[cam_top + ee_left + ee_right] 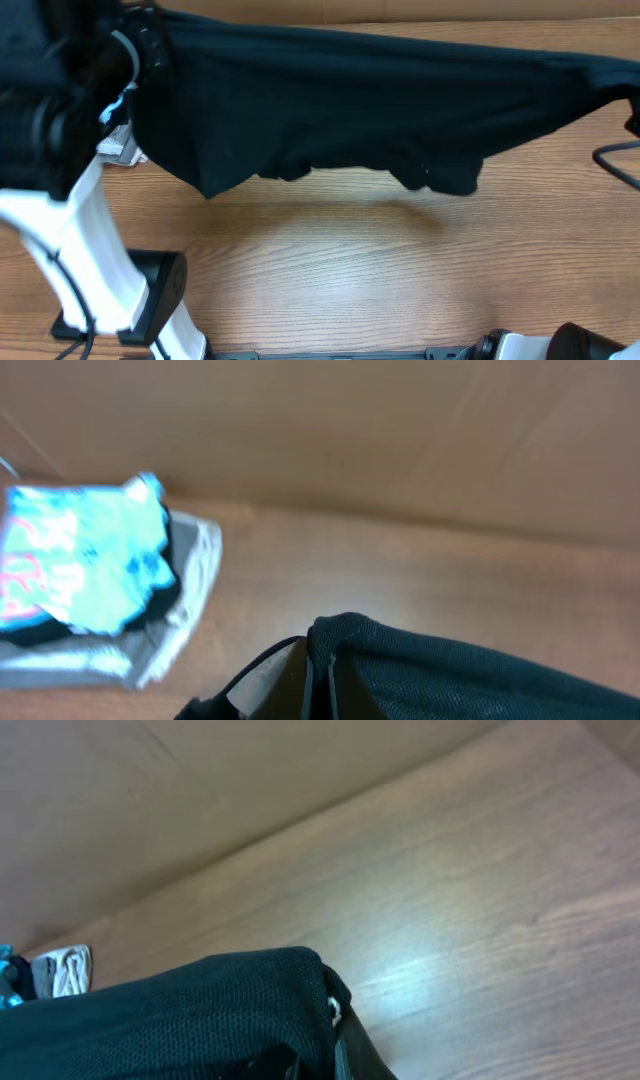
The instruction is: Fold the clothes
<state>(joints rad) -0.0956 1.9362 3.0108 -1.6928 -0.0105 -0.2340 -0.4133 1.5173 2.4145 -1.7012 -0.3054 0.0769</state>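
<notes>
The black garment [360,100] hangs stretched across the overhead view, lifted above the wooden table [380,270], its lower edge sagging in the middle. My left gripper [318,682] is shut on one corner of the black mesh fabric [480,680]. My right gripper [335,1045] is shut on the other corner of the fabric [180,1020]. In the overhead view the left gripper sits at the top left [135,50]; the right gripper is at the far right edge, mostly out of frame.
A light blue shirt [90,555] lies on grey folded garments [190,585] at the table's left, also seen in the overhead view [118,125]. A white arm base [80,260] stands front left. A black cable [615,160] lies at the right.
</notes>
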